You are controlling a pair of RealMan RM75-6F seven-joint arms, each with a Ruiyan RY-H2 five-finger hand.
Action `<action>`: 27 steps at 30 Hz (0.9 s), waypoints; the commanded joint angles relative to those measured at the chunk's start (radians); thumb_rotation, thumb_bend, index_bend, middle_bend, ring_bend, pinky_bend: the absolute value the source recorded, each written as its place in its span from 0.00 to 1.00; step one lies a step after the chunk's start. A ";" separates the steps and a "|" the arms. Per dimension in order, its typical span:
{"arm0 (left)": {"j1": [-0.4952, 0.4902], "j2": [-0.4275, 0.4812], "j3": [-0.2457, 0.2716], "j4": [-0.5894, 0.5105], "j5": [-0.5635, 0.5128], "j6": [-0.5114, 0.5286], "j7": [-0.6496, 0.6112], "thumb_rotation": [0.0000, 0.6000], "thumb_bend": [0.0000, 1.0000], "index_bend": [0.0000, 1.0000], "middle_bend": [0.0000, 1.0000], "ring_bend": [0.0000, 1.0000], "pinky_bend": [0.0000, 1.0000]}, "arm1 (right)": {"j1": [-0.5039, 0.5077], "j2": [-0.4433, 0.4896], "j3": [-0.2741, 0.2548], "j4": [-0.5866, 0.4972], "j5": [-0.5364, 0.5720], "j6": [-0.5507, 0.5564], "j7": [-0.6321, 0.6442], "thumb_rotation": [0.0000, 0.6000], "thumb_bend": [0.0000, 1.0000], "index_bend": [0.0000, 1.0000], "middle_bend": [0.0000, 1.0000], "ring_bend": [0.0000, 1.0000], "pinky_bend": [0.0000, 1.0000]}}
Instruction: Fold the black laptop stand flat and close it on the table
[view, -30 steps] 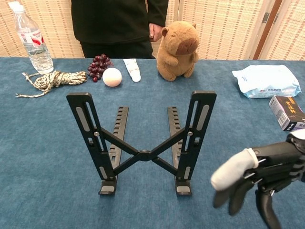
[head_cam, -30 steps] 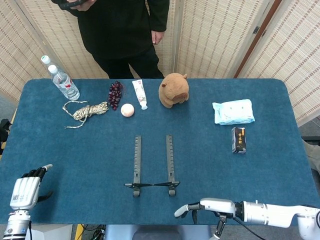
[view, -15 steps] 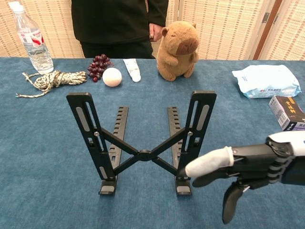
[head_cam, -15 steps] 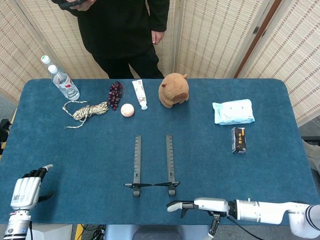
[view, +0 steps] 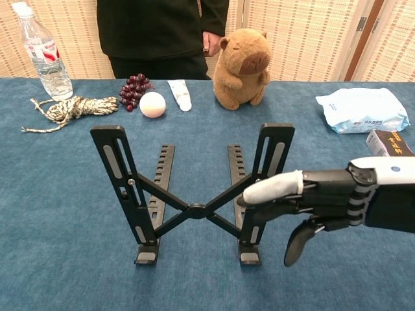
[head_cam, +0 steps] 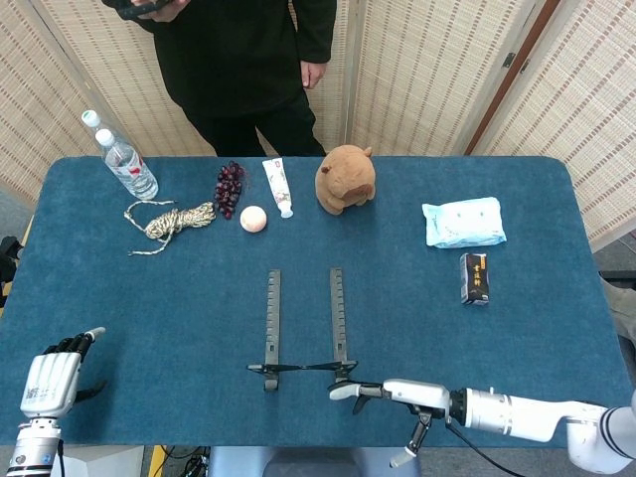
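Black-jointed right robot hand (view: 324, 197) with one white-capped finger, on a white forearm.

The laptop stand (view: 194, 194) looks like matt black metal; the table (view: 58, 194) wears soft blue cloth.

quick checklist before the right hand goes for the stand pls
1. laptop stand still unfolded, uprights raised: ok, ready to fold.
2. right hand open, fingers extended at the stand's right upright: ok.
3. Fingertips touching the upright: cannot tell.
4. left hand far away at the table's near left corner, holding nothing: not ok if both hands are needed.
5. Space around the stand free; black box and ball sit well apart: ok.
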State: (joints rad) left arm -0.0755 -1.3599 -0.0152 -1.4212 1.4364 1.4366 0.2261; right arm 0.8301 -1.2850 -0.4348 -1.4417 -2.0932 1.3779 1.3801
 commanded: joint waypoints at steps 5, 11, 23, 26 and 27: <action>-0.001 0.002 -0.001 -0.004 0.002 0.001 0.001 1.00 0.06 0.23 0.35 0.35 0.46 | -0.006 -0.017 0.010 0.026 0.042 0.001 0.027 1.00 0.00 0.00 0.00 0.01 0.23; 0.001 0.002 0.000 -0.002 0.001 0.001 0.000 1.00 0.06 0.23 0.35 0.34 0.46 | -0.010 -0.037 0.019 0.063 0.077 -0.004 0.068 1.00 0.00 0.00 0.00 0.00 0.23; 0.000 0.004 0.003 -0.001 0.005 -0.002 0.001 1.00 0.06 0.23 0.35 0.35 0.46 | -0.023 -0.053 0.044 0.096 0.147 -0.019 0.116 1.00 0.00 0.00 0.00 0.00 0.23; 0.000 0.004 0.003 -0.001 0.005 -0.002 0.002 1.00 0.06 0.23 0.35 0.35 0.46 | -0.023 -0.053 0.042 0.098 0.137 -0.012 0.122 1.00 0.00 0.00 0.00 0.00 0.23; 0.000 0.003 0.003 -0.001 0.005 -0.002 0.002 1.00 0.06 0.23 0.35 0.35 0.46 | -0.023 -0.052 0.041 0.097 0.132 -0.009 0.121 1.00 0.00 0.00 0.00 0.00 0.23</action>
State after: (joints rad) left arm -0.0754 -1.3564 -0.0119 -1.4220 1.4412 1.4350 0.2282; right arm 0.8071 -1.3374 -0.3929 -1.3446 -1.9573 1.3661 1.5009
